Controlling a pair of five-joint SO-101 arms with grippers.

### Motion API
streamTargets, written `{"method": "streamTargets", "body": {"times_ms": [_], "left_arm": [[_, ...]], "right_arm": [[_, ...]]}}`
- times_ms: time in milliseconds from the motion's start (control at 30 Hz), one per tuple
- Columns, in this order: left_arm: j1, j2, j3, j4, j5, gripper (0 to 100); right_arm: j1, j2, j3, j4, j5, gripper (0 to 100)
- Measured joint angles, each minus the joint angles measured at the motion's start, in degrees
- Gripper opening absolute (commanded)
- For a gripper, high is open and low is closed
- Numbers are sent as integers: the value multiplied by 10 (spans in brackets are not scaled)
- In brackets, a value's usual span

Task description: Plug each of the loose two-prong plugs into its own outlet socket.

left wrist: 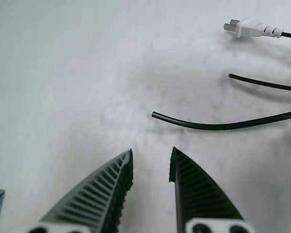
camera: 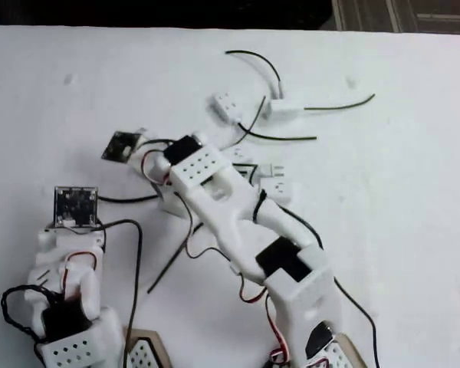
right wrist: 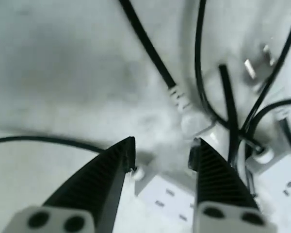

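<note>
Left gripper (left wrist: 151,158) hung low over the bare white table (left wrist: 63,73), and we saw its fingers parted by a narrow gap with nothing between them. Just ahead lay a loose black cord end (left wrist: 157,115), and farther off a white two-prong plug (left wrist: 245,28) lay flat, prongs free. Over to the right gripper (right wrist: 162,150): spread moderately wide, empty, poised over a white outlet socket (right wrist: 165,194) amid tangled black cords (right wrist: 145,43). A white plug body (right wrist: 196,124) sat at that socket's edge; seated or not, we couldn't tell. From above, we spotted a second outlet socket (camera: 227,105) farther up the table, a corded plug (camera: 284,110) near it.
</note>
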Motion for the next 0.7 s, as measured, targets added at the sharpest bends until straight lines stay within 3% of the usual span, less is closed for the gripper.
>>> {"method": "streamTargets", "body": {"times_ms": [200,500,667,700], "left_arm": [[0,0,0,0,0,146],[0,0,0,0,0,146],[0,0,0,0,0,146],[0,0,0,0,0,146]], "right_arm": [[10,54,-3,-66,7,183],[40,98,-47,-69,8,176],[44,114,-62,-69,8,11],[47,114,-62,-70,8,18]]}}
